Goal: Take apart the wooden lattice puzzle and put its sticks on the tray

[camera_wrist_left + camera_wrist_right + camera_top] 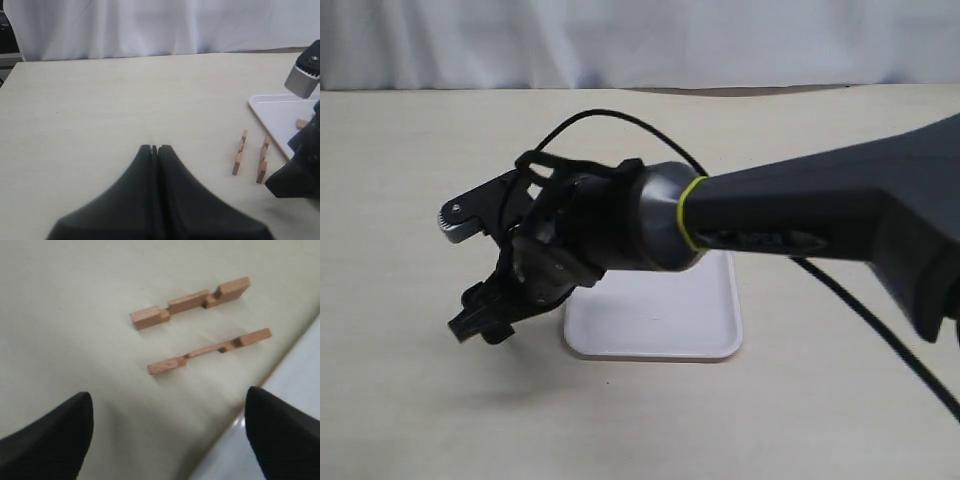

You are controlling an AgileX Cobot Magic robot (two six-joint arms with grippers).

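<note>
No assembled lattice puzzle shows; I see only separate sticks. Two notched reddish-brown sticks (190, 302) (210, 351) lie side by side on the table just beside the white tray (305, 365). The left wrist view also shows both sticks (239, 152) (263, 159), next to the tray (272, 112), with another stick (301, 123) on it. My right gripper (470, 270) (167, 405) hangs open and empty above the table near the pair, which the exterior view hides behind it. My left gripper (155, 148) is shut and empty, well away from the sticks.
The right arm (800, 215) reaches across the tray (660, 320) and covers much of it, with a black cable (610, 117) looping behind. White curtain (160, 25) runs along the table's far edge. Bare tabletop (100, 100) spreads around the left gripper.
</note>
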